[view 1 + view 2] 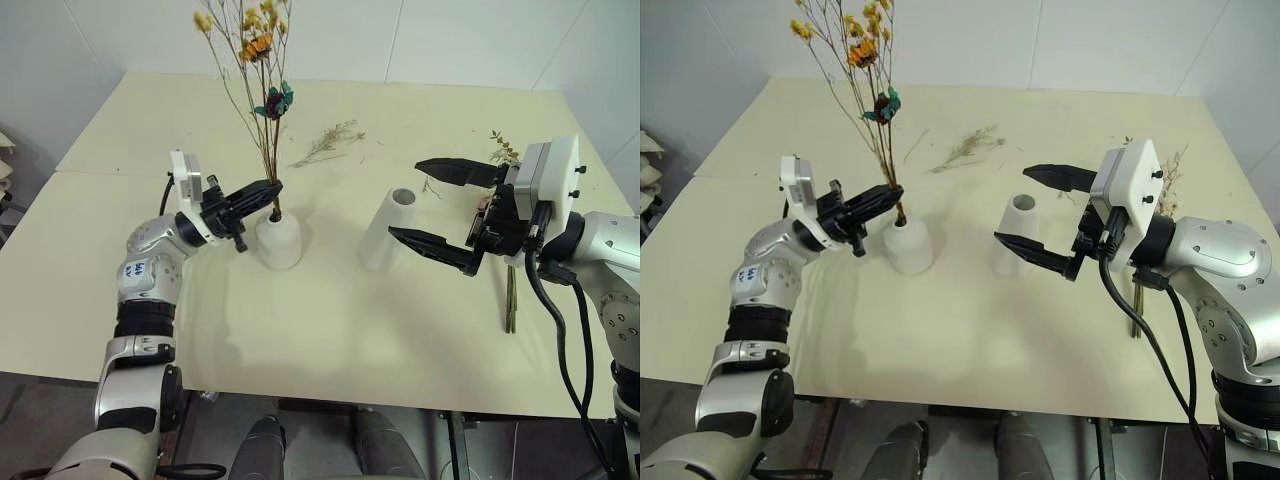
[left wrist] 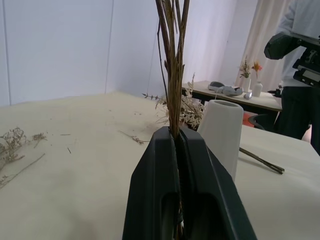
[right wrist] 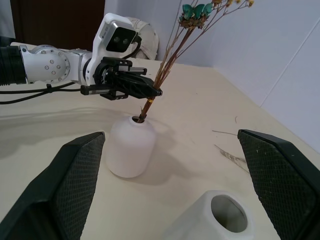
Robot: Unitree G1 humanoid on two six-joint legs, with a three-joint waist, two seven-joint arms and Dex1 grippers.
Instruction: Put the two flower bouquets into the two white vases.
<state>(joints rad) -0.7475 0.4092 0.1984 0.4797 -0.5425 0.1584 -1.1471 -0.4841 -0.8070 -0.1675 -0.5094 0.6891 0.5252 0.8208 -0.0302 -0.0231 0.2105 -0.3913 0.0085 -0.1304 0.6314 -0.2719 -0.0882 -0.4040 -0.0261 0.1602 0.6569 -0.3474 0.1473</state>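
Observation:
The thin-stemmed bouquet (image 1: pixel 262 60) with yellow-orange blossoms and a teal bit stands nearly upright. Its stem ends sit in the hole of the squat white vase (image 1: pixel 279 240). My left gripper (image 1: pixel 268 190) is shut on the stems just above the vase mouth; the left wrist view shows its fingers (image 2: pixel 155 190) pinching the stems (image 2: pixel 172 75). The taller white vase (image 1: pixel 388 228) stands to the right. My right gripper (image 1: pixel 406 199) hovers open beside it, holding nothing. The bushier bouquet (image 1: pixel 511 295) lies on the table at the right, partly hidden behind that gripper.
A loose dried sprig (image 1: pixel 328 143) lies on the cream table (image 1: pixel 330 330) behind the vases. In the left wrist view a person (image 2: pixel 300 75) stands beyond the table's far side, near another table with small vases.

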